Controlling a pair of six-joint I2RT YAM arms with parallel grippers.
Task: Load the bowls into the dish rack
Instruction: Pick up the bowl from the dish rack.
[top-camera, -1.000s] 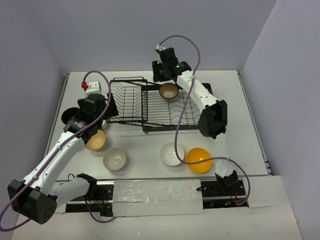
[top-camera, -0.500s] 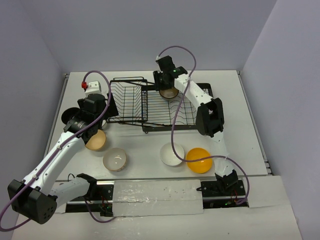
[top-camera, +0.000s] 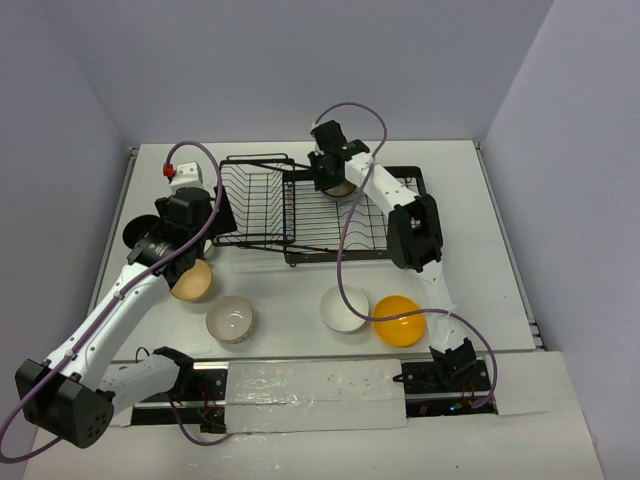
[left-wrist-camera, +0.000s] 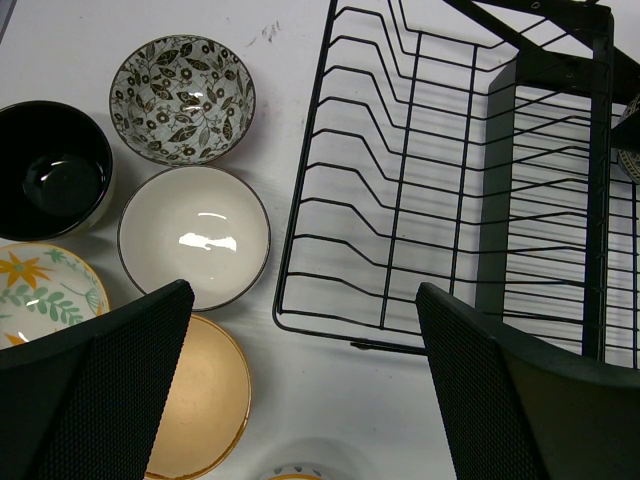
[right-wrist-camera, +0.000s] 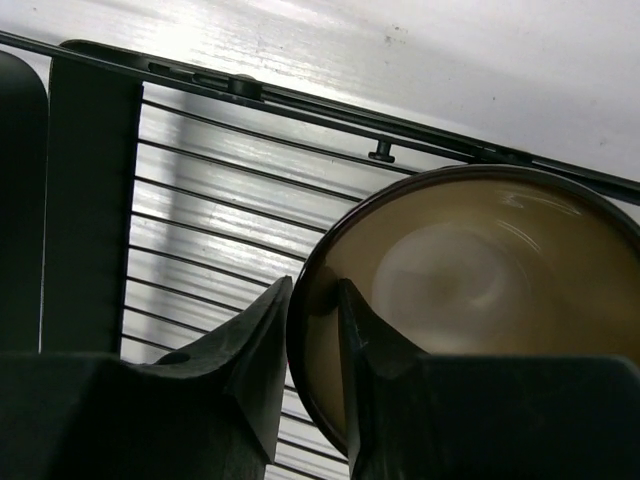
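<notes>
The black wire dish rack (top-camera: 262, 200) stands at the table's back. A brown bowl (right-wrist-camera: 480, 280) sits in its flat slotted section (top-camera: 343, 188). My right gripper (right-wrist-camera: 312, 310) is closing on that bowl's left rim, one finger outside and one inside; it sits low over the bowl (top-camera: 330, 172). My left gripper (left-wrist-camera: 300, 400) hangs open and holds nothing, beside the rack's left end (top-camera: 203, 226). Under it lie a leaf-patterned bowl (left-wrist-camera: 182, 98), a black bowl (left-wrist-camera: 50, 175), a white bowl (left-wrist-camera: 194, 235), a cream flowered bowl (left-wrist-camera: 45, 290) and a tan bowl (left-wrist-camera: 195, 395).
In front of the rack lie a greyish bowl (top-camera: 229, 319), a white bowl (top-camera: 344, 309) and an orange-yellow bowl (top-camera: 398, 320). A small white part with a red knob (top-camera: 180, 171) sits on the left arm, at its gripper. The right arm's purple cable (top-camera: 352, 250) hangs over the rack.
My right gripper came down from above the rack's back edge onto the brown bowl, and its jaws are closing across the rim. The left arm has not moved.
</notes>
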